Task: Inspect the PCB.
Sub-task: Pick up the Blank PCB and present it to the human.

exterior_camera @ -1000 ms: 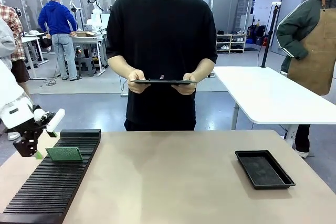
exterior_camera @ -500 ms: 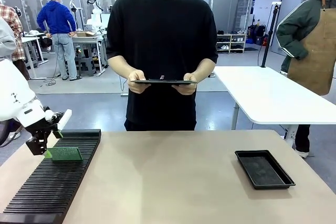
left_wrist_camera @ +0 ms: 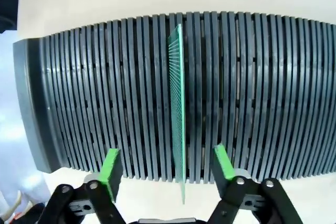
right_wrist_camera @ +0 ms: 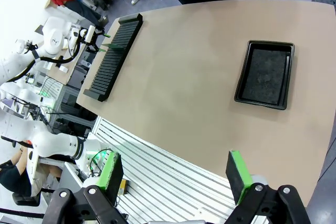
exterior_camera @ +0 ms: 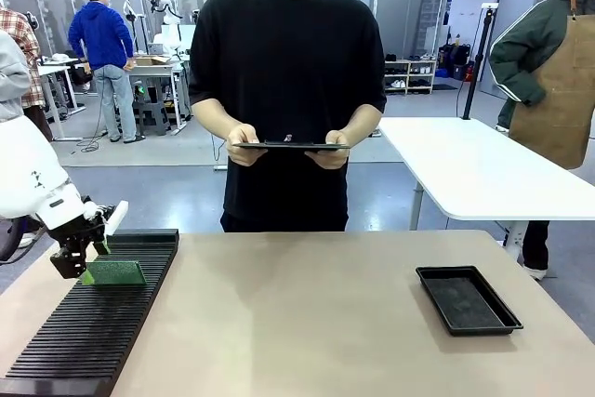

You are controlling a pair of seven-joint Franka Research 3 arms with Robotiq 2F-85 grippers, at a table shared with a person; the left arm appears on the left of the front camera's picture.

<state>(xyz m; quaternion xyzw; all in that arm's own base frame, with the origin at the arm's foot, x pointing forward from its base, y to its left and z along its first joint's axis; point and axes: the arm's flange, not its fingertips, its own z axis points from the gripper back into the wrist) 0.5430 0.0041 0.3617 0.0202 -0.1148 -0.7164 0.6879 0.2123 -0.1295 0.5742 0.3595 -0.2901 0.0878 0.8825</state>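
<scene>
PCB (left_wrist_camera: 178, 103) stands on edge in a slot of the black slotted rack (left_wrist_camera: 79, 103), at the left of the front view. The left gripper (left_wrist_camera: 166, 156) straddles its lower end in the wrist view, green pads wide apart with a gap on each side. The right gripper (right_wrist_camera: 175, 169) hangs high above the table (exterior_camera: 297, 323), fingers wide. A black tray (exterior_camera: 465, 299) sits at lower right. A person at the far side holds a clipboard (exterior_camera: 288, 145).

Green PCB (exterior_camera: 113, 272) with fine dotted grid, black ribbed rack (exterior_camera: 88, 337), black tray (exterior_camera: 468, 300), beige table (exterior_camera: 297, 323)
</scene>
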